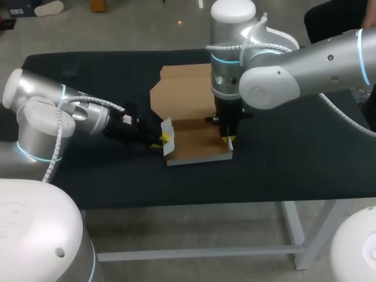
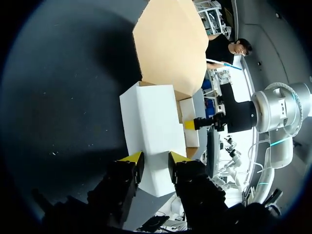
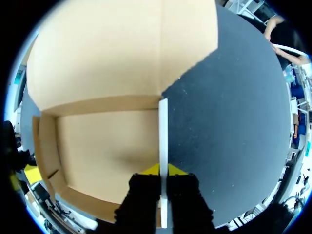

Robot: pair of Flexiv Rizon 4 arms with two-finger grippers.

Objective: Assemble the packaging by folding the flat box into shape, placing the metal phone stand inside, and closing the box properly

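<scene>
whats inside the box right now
Only bare brown cardboard floor shows inside the box; nothing lies on it. The right hand, clamped on the side wall, covers the bit of floor beneath it.

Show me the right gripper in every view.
Head view: right gripper at the box's right wall, mid-table.
Left wrist view: right gripper beyond the box's far wall, opposite the left gripper.
Right wrist view: right gripper shut on that white wall.
Shared landmark: the box's open brown lid.
</scene>
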